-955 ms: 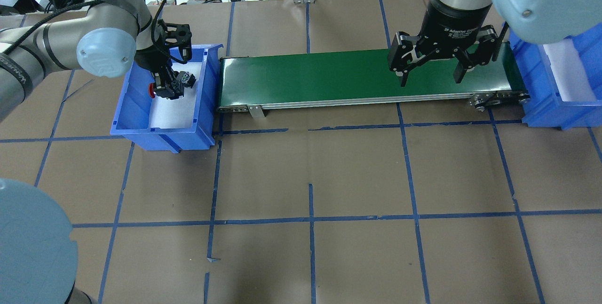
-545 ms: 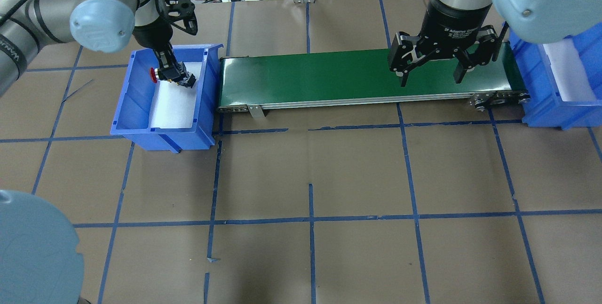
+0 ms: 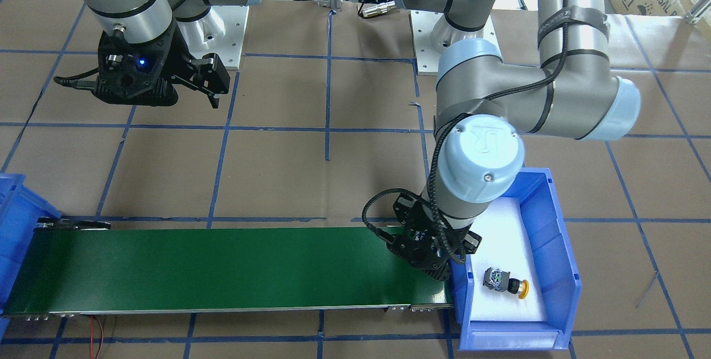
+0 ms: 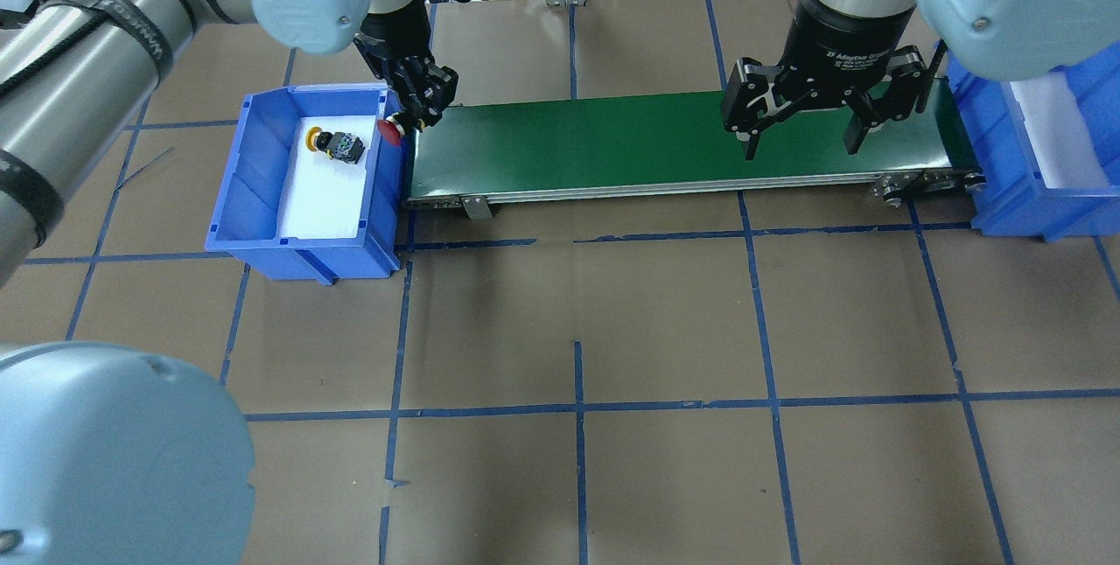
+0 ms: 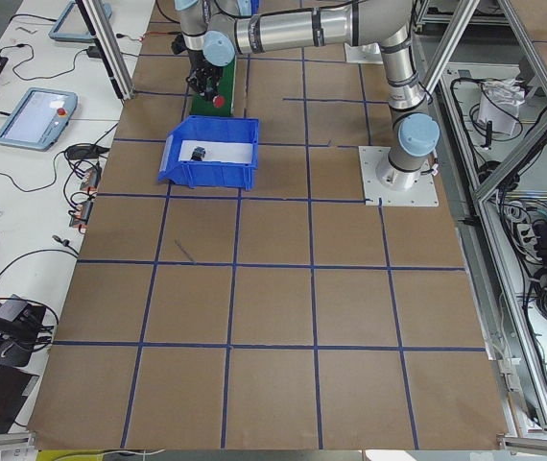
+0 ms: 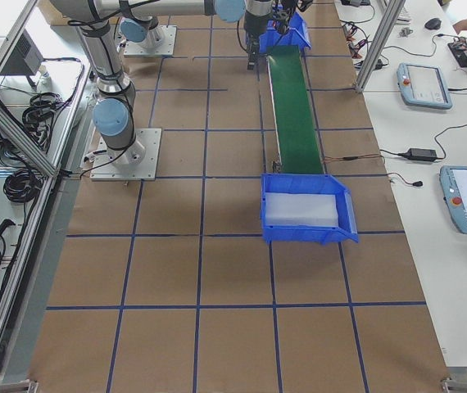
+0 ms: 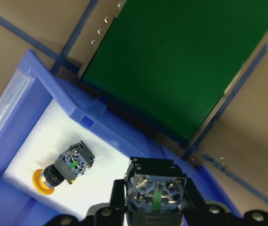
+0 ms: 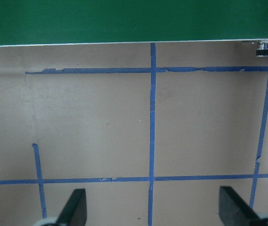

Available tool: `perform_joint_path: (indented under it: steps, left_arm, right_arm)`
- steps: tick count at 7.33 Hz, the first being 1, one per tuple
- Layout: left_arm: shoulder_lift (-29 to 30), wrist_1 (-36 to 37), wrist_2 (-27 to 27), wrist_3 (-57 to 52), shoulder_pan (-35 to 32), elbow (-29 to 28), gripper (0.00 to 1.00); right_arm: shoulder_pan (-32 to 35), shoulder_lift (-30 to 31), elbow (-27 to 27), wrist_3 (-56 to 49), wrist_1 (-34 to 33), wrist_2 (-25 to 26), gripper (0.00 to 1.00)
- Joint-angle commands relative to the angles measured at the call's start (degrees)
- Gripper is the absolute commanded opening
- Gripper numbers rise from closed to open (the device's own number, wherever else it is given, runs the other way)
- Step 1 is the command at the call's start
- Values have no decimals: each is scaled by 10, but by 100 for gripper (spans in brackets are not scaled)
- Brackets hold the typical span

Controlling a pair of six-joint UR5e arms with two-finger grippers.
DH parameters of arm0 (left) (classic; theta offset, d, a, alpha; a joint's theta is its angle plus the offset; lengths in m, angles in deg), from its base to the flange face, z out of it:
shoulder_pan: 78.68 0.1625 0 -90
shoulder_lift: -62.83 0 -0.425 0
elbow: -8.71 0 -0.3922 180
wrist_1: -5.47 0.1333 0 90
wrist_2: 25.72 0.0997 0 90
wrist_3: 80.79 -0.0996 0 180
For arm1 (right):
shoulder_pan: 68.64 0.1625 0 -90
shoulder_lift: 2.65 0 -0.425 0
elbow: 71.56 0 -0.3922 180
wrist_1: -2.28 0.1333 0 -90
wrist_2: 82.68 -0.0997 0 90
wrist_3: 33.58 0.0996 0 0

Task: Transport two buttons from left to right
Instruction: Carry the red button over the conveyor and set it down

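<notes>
My left gripper [image 4: 418, 106] is shut on the red button [image 4: 389, 131] and holds it over the left blue bin's right wall, at the left end of the green conveyor belt [image 4: 612, 141]. In the left wrist view the held button's grey contact block [image 7: 155, 193] sits between the fingers. The yellow button [image 4: 335, 143] lies on its side on the white pad in the left blue bin [image 4: 302, 241]; it also shows in the front view [image 3: 504, 282] and the left wrist view [image 7: 66, 165]. My right gripper [image 4: 801, 145] is open and empty above the table in front of the belt's right part.
A second blue bin [image 4: 1050, 198] with a white pad stands at the belt's right end. Brown paper with blue tape lines [image 4: 577, 408] covers the table in front of the belt. Cables lie along the table's far edge.
My left gripper has risen out of the left bin with the red button and moved right to the belt's left end. The yellow button is now uncovered. The right arm has not moved.
</notes>
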Motion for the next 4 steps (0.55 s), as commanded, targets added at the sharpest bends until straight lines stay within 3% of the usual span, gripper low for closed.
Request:
perform_joint_path:
  steps: [1,4]
  left_arm:
    - [43,47,-2,215,-25,-9,11]
    - [58,82,-7,337,-32,-7,11]
  right_arm:
    - [0,0,-2,0,1,1,100]
    - [0,0,-2,0,1,1,100]
